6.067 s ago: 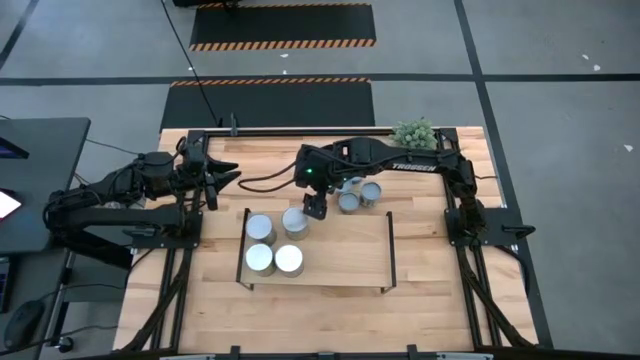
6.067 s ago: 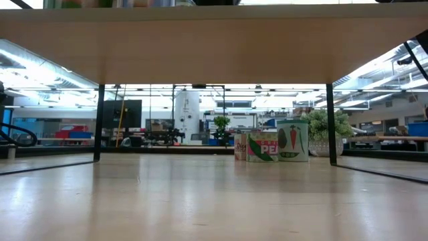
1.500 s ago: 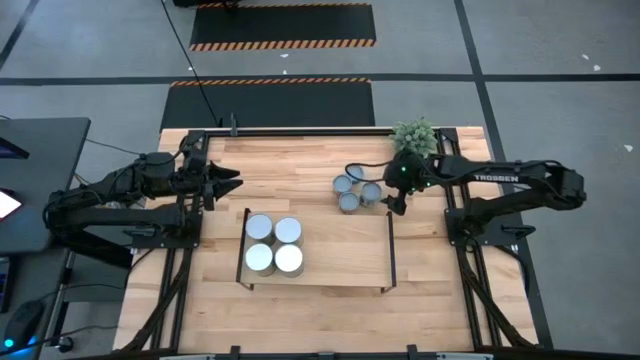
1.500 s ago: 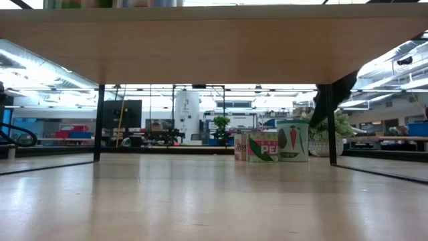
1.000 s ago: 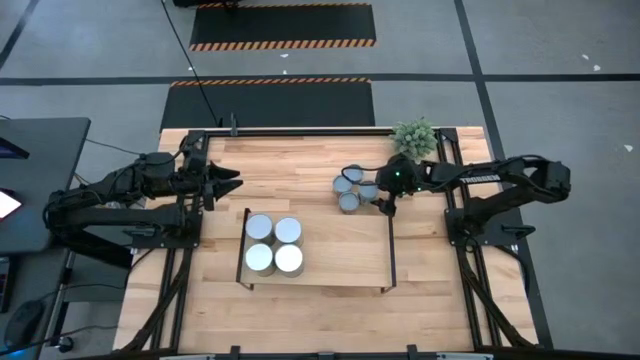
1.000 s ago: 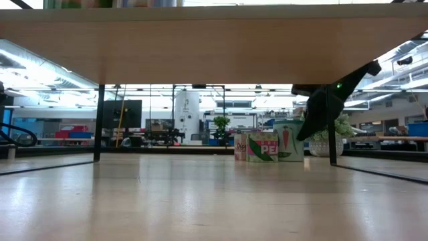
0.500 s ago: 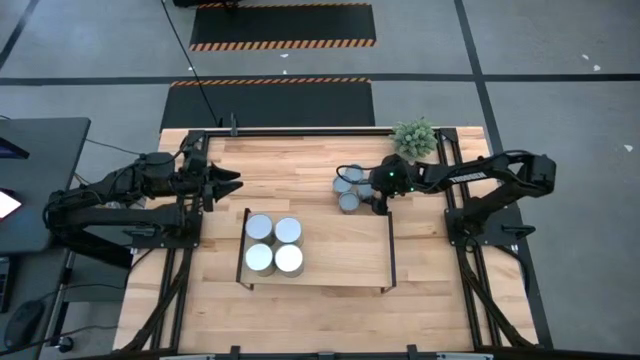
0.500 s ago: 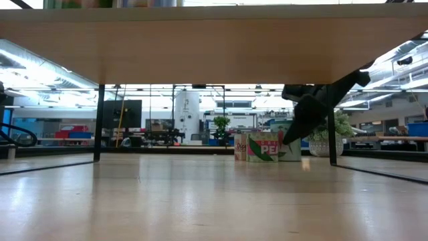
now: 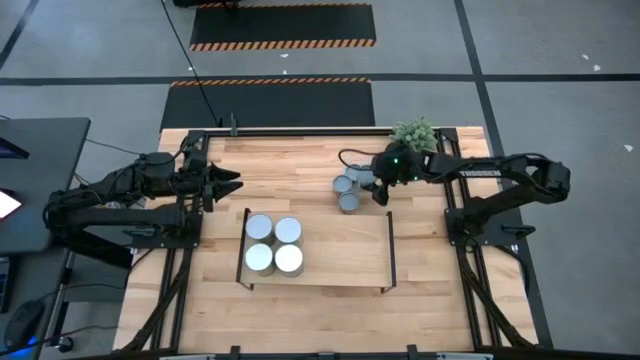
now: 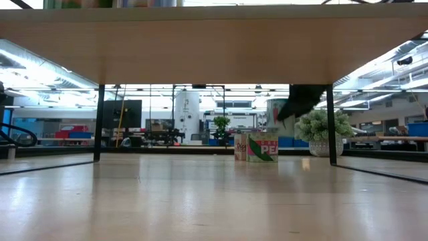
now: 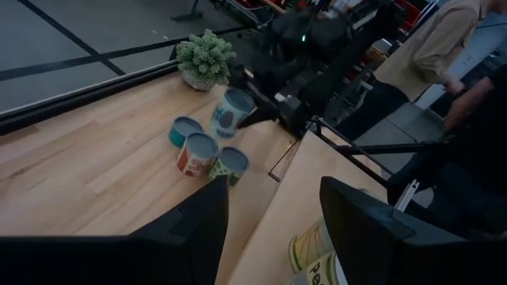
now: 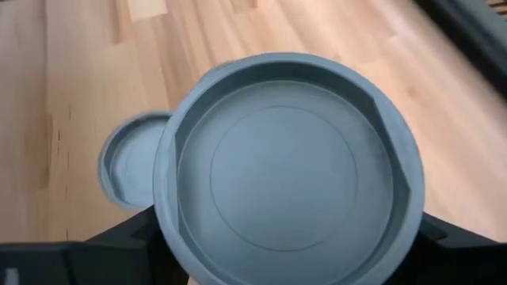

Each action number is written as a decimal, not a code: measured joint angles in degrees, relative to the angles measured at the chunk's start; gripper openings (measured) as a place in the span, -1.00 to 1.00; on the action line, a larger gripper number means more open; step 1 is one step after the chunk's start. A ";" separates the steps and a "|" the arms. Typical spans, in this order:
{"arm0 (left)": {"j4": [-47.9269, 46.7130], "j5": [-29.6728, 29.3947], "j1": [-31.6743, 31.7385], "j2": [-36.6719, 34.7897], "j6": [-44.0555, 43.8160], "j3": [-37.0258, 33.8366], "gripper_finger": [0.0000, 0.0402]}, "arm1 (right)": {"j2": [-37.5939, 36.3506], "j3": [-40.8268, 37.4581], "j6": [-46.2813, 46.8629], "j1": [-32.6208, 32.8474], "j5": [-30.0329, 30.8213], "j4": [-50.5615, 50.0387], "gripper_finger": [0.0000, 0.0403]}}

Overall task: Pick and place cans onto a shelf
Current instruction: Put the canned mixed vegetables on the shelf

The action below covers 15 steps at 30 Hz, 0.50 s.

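Observation:
My right gripper (image 9: 377,190) is shut on a small bluish-grey can (image 12: 285,166) and holds it above the table, behind the shelf (image 9: 335,245). The low view shows this can (image 10: 276,110) in the air. Three more small cans (image 11: 196,150) stand on their bases on the tabletop below it. Several pale cans (image 9: 274,244) stand on the shelf's left half. At the table's far left, my left gripper (image 11: 273,229) waits open with nothing between its fingers. My right gripper pinches the can's side wall (image 12: 162,237) just under the top rim, one finger (image 12: 119,241) on each of two opposite sides. The fingers slant down from the table's far right. The can (image 11: 230,111) is lifted clear of the table, slightly tilted.
A small green plant (image 9: 414,133) in a pot stands at the far right corner, close behind the right arm. The shelf's black rails (image 9: 390,240) rise at its two short sides. The shelf's right half is bare wood.
My right gripper has moved left to the group of small cans, taken hold of one and risen with it. That can stood on the table half a second ago and now hangs clear above it. The other cans have stayed in place.

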 joint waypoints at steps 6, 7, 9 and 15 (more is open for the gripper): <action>0.01 -0.02 0.00 0.00 1.20 0.00 0.02 | -0.16 9.84 -0.72 -1.08 -0.17 -9.82 0.41; -0.01 -0.04 0.00 0.01 1.29 0.00 0.03 | -0.16 11.23 -0.91 -1.08 -0.15 -10.80 0.41; -0.02 -0.04 0.00 -0.01 1.47 0.00 0.02 | -0.16 14.14 -0.90 -0.88 -0.49 -12.63 0.41; 0.01 -2.20 0.00 0.01 1.15 0.00 0.02 | -0.16 21.67 2.73 2.74 -3.25 -14.98 0.41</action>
